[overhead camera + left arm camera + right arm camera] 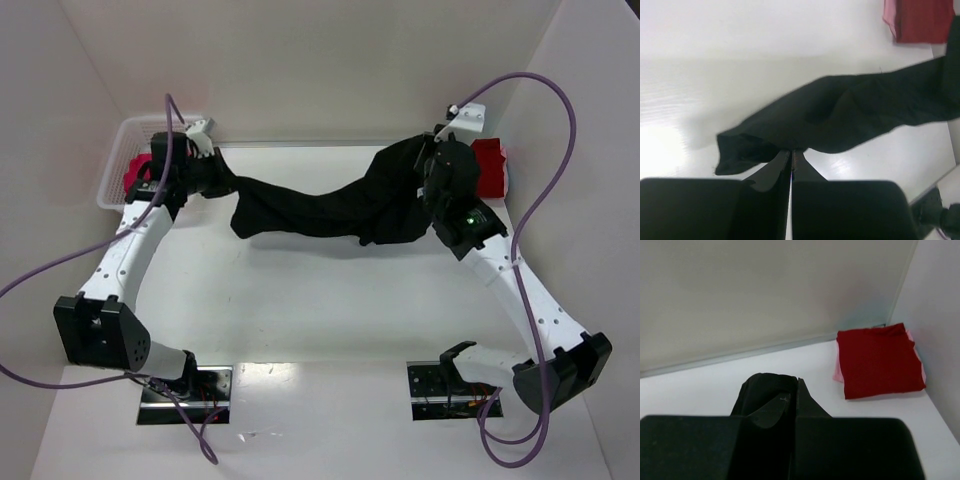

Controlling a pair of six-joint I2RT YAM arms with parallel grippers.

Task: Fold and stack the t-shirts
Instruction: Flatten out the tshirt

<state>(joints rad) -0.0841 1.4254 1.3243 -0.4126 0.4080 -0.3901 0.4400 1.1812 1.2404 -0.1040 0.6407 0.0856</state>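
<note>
Left end effector (215, 178) and right end effector (436, 176) both pinch the black t-shirt (320, 210) stretched between them; next, I think, lay it flat for folding

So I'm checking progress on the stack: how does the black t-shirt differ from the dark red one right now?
The black t-shirt is unfolded, a long rumpled band; the dark red t-shirt is folded into a neat rectangle. The black one is strung between the left gripper and right gripper, jaws shut on it; the dark red one lies untouched in the far right corner on pink cloth. Both are plain cloth.
</note>
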